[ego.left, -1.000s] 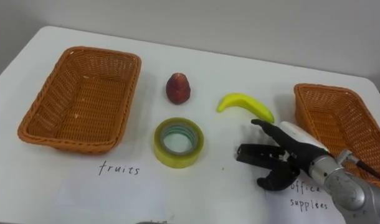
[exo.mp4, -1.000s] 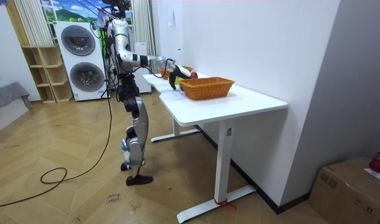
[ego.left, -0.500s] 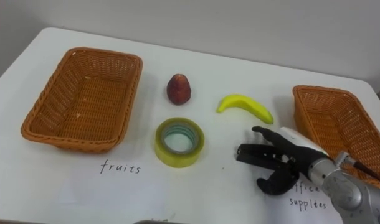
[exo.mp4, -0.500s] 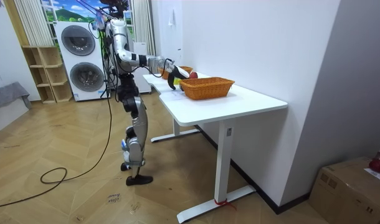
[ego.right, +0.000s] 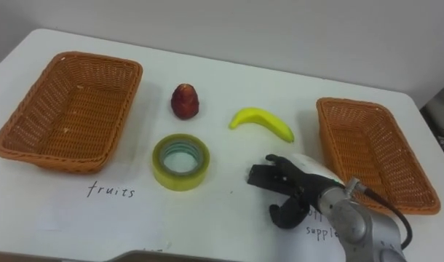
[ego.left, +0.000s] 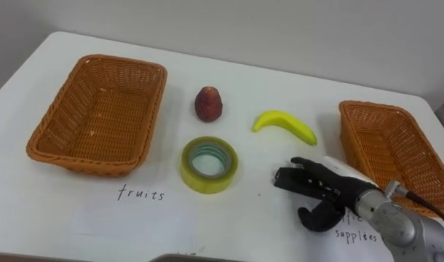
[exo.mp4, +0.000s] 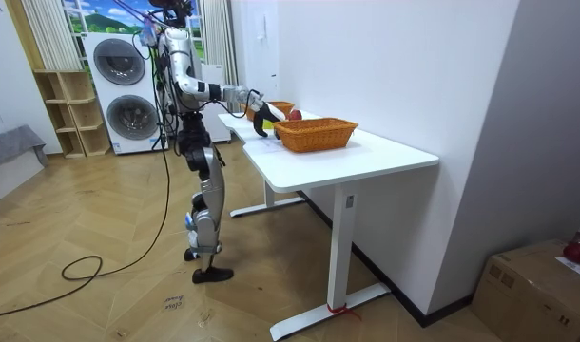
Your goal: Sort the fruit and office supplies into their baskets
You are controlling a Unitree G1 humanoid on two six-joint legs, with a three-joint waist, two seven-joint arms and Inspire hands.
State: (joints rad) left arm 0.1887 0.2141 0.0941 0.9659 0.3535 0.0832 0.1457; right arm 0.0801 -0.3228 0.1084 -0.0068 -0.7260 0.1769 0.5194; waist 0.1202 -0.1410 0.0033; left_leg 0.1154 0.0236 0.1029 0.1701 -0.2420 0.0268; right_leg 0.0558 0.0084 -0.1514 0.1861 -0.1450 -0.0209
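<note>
A yellow banana point(ego.left: 284, 125) lies in the middle of the white table, with a red fruit point(ego.left: 208, 103) to its left. In front of the fruit lies a roll of yellow tape point(ego.left: 209, 164). The fruits basket point(ego.left: 98, 115) stands at the left, above a handwritten label. At the right edge stands the office supplies basket point(ego.left: 386, 154). My right hand point(ego.left: 320, 193) hovers low near the table's front, below the banana and right of the tape. It is open, fingers spread toward the tape, and holds nothing. Both baskets look bare inside.
Handwritten paper labels point(ego.left: 140, 195) lie at the table's front edge, one before each basket. In the room view I stand at the long side of the white desk point(exo.mp4: 366, 152), with washing machines point(exo.mp4: 124, 90) behind me.
My right hand has drawn back a little toward the front edge, away from the banana. The fruit, tape and baskets lie where they were.
</note>
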